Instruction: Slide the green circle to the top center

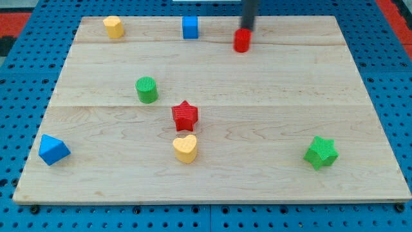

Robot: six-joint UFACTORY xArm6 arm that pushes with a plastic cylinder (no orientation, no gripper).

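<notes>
The green circle (147, 89) stands on the wooden board (270, 96), left of the middle. My rod comes down from the view's top and my tip (246, 31) rests right at the top of a small red block (241, 40) near the top centre-right. The tip is far to the upper right of the green circle. A blue cube (190, 28) sits at the top centre.
A yellow block (113, 26) is at the top left. A red star (185, 116) and a yellow heart (185, 148) sit near the middle, below and right of the green circle. A blue triangle (53, 149) is at the lower left, a green star (320, 153) at the lower right.
</notes>
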